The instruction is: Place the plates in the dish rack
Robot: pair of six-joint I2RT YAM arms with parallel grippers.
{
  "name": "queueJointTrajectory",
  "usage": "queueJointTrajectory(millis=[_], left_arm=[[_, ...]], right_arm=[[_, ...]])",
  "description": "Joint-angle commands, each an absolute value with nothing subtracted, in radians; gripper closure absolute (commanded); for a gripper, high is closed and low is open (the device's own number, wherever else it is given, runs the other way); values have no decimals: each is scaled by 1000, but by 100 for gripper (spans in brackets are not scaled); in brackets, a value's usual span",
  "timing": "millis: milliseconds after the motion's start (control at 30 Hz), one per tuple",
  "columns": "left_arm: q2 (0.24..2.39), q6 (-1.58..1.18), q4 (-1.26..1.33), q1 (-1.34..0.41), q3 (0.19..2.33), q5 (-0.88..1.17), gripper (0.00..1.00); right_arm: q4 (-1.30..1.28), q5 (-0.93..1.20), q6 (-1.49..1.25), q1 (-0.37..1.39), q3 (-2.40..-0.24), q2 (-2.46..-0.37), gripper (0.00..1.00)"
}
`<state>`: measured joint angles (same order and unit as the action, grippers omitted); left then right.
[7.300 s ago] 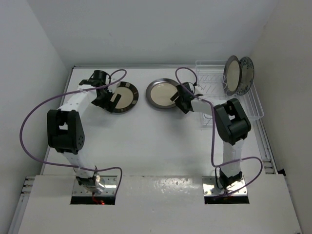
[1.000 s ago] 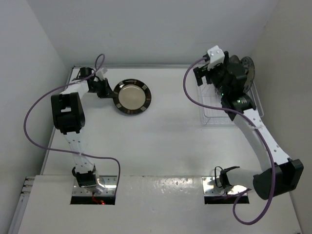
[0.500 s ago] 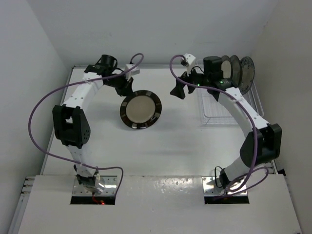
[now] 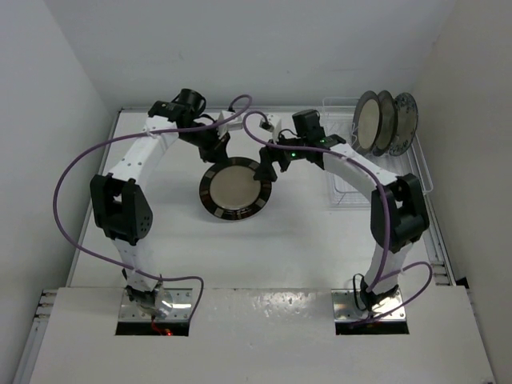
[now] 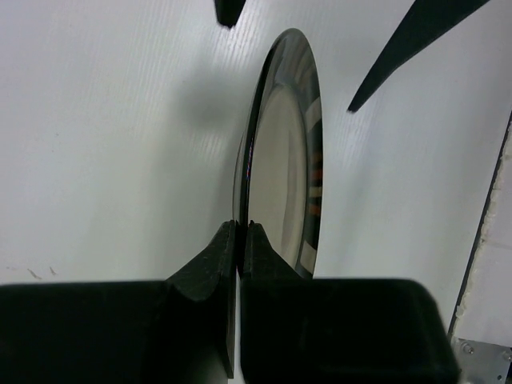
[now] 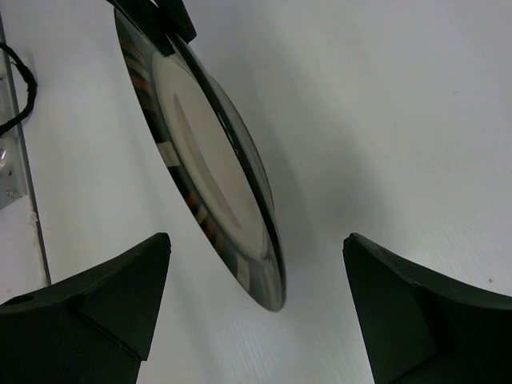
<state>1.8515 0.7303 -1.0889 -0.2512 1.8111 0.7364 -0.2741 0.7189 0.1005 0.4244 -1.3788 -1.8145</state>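
Dark brown striped-rim, cream-centred plate (image 4: 234,189)

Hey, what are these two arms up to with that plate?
They're filling a dish rack. The left gripper is pinched shut on the rim of a dark striped plate, holding it tilted over the table. The right gripper, jaws wide open, sits at the plate's opposite edge without gripping it, probably about to take it. Three plates already stand upright in the rack.

The left pincer (image 4: 221,157) has carried the striped plate (image 4: 234,190) rightward, meeting the right pincer (image 4: 267,170).
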Motion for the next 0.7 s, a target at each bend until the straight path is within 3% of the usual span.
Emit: queueJointTrajectory(millis=[0, 100, 200, 233, 300, 333, 433, 467, 533, 567, 667], left_arm=[[1816, 753, -1104, -272, 1870, 836, 100], [1816, 753, -1104, -272, 1870, 845, 100], [1807, 740, -1104, -272, 1870, 856, 100], [1807, 739, -1095, -272, 1870, 867, 100], [1807, 727, -1086, -272, 1870, 881, 100], [1807, 707, -1077, -261, 1879, 894, 100], [1807, 610, -1011, -252, 1879, 873, 100], [1807, 574, -991, -252, 1888, 821, 89], [1816, 501, -948, -241, 1900, 758, 49], [1816, 479, -934, -241, 1901, 702, 1], [1816, 335, -849, -216, 1931, 529, 1]], right_arm=[[-164, 744, 84, 457, -1394, -1844, 11], [-82, 735, 31, 468, -1396, -1894, 17], [-8, 770, -69, 477, -1394, -1922, 47], [56, 785, -122, 480, -1384, -1927, 64], [86, 811, -152, 480, -1367, -1922, 84], [95, 816, -178, 479, -1362, -1911, 100], [181, 786, -222, 468, -1315, -1861, 100], [208, 766, -259, 460, -1263, -1847, 100], [311, 736, -331, 434, -1227, -1792, 100], [322, 726, -384, 402, -1218, -1769, 100], [330, 660, -422, 364, -1219, -1721, 100]])
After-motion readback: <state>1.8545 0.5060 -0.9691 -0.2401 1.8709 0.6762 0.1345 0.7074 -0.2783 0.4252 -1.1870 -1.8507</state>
